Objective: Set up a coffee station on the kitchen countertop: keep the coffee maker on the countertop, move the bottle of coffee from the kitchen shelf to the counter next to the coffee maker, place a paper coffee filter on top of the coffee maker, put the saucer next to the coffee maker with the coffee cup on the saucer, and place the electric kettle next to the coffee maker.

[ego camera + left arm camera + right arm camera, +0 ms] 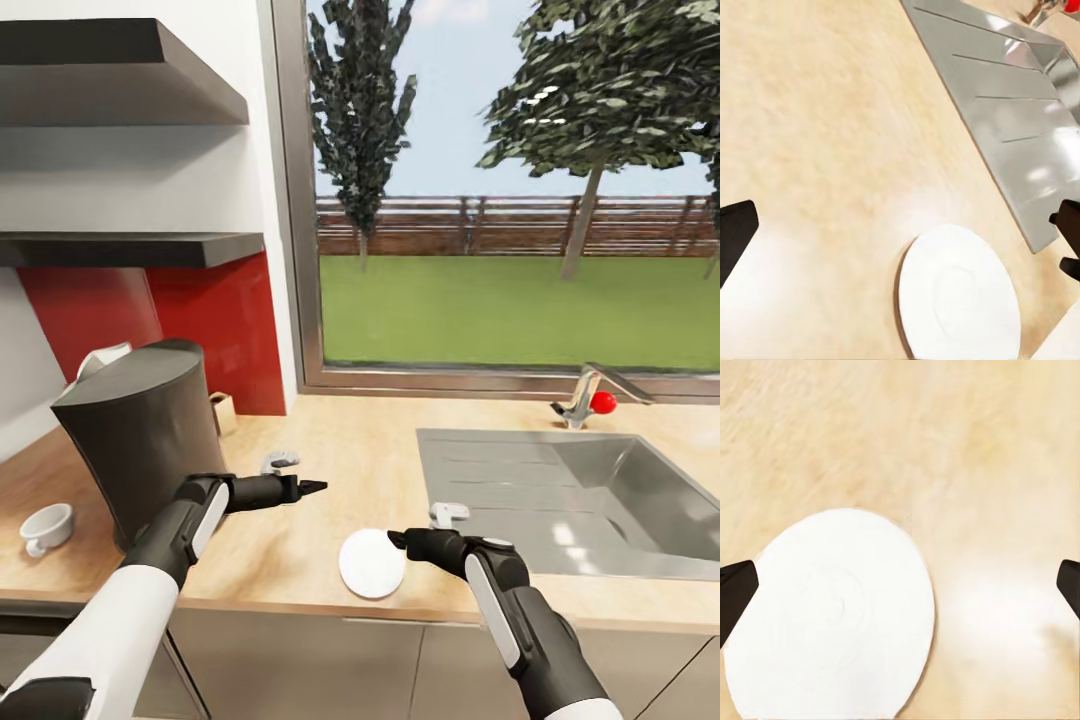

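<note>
Just ahead of the right pincer (398,541), whose fingers stand wide with nothing between them, the white saucer (372,563) lies flat on the wooden surface (360,460) near its front edge, seemingly lined up for a grasp. Off beside it the left pincer (318,487) hovers, also wide and empty. Behind that arm stands the dark coffee maker (140,430), the coffee cup (47,527) beyond it. Nothing blocks the saucer; the steel sink (560,490) flanks the right pincer.
</note>
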